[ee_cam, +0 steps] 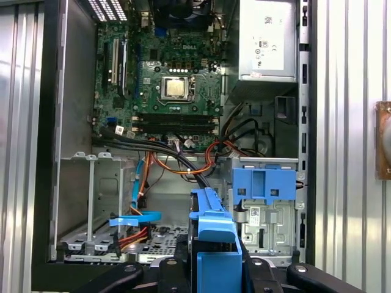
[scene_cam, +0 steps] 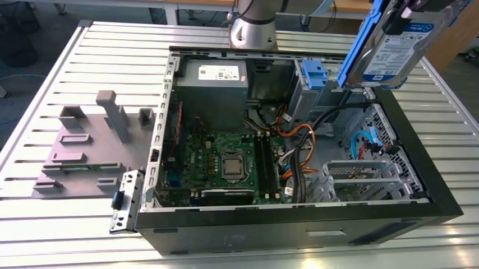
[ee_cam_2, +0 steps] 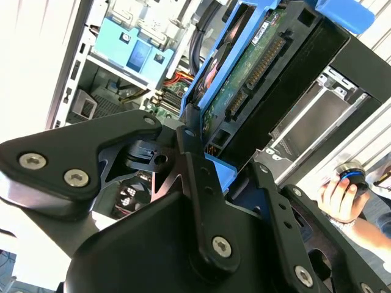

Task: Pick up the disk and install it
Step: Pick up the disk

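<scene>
Gripper clenched on the disk, with black fingers pressed against both sides of its blue carrier in the second wrist view. Green circuit side of the disk turned toward that camera, connector row clearly visible.

In the exterior view, disk held high in the air, nearly upright and a little tilted, white-and-blue label facing the camera. Positioned over the far corner of the open computer case on the exterior view's right, just beside the blue bracket of the grey drive bay. Not possible to tell whether the lower end touches the case rim.

In the first wrist view, narrow edge of the carrier between the two sides of the gripper, near the blue bracket, with the inside of the case behind it.

Inside the case: green motherboard flat on the bottom, grey power supply box at the far side, orange cables between the motherboard and the drive bay.

Case resting on a slatted metal desk. Grey fixture with upright blocks on the desk, at the exterior view's left of the case.

A person's hand at the edge of the second wrist view, closed around a round object with a blue ring, well apart from the disk.
</scene>
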{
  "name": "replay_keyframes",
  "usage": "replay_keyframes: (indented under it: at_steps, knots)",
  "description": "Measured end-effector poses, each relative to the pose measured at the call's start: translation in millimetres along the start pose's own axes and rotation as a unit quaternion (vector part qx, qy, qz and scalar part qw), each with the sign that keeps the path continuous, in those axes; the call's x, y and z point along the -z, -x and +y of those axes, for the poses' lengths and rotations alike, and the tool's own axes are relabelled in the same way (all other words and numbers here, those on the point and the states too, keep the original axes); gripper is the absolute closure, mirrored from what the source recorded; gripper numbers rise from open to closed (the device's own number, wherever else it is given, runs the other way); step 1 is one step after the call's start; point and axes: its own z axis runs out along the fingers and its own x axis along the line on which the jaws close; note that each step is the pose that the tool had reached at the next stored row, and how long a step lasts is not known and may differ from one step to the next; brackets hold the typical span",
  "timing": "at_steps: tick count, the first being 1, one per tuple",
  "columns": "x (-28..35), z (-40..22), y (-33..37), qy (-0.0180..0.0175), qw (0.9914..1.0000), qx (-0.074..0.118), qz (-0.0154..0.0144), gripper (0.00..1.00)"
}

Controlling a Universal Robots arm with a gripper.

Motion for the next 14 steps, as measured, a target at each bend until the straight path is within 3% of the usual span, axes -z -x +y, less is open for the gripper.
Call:
replay_keyframes:
  at_steps: [14]
  knots:
    - [0.0,0.0,-3.2,0.0000,1.00000,0.000,0.0000,0.64]
